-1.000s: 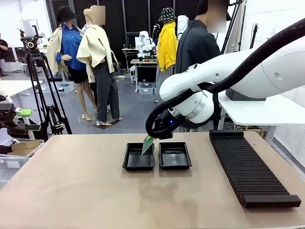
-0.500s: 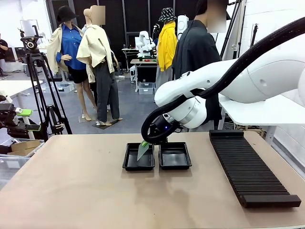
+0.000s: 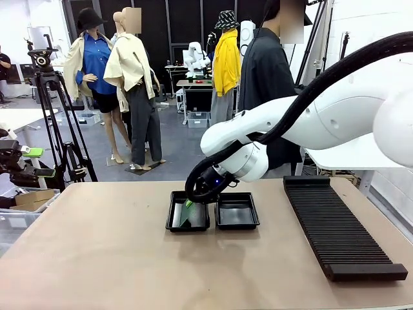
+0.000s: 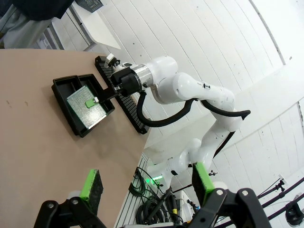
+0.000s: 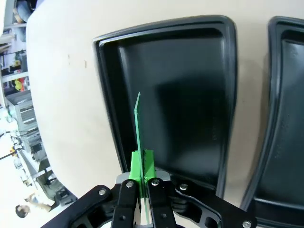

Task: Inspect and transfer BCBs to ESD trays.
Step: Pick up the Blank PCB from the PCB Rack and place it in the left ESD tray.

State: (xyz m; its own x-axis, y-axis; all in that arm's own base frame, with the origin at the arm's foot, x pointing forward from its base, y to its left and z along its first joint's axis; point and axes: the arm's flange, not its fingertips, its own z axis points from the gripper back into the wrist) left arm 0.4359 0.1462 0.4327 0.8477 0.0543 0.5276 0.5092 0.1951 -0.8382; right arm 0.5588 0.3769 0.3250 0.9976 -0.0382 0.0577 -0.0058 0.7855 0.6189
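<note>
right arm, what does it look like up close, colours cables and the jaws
The right arm has smooth, rounded white links, with a thick black ribbed hose running along the outside. Its wrist end is black and carries a small blue light. Its jaws are black metal linkages with visible bolts, tipped with bright green pads.

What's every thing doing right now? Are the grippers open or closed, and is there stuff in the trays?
left tray: nothing lying flat in it yet.
right tray: empty.
green board: held tilted over the left tray, not lying flat.
right gripper: shut on the green board's edge.
left gripper: open, holding nothing.
black rack: on the table, no boards seen in its slots.
</note>
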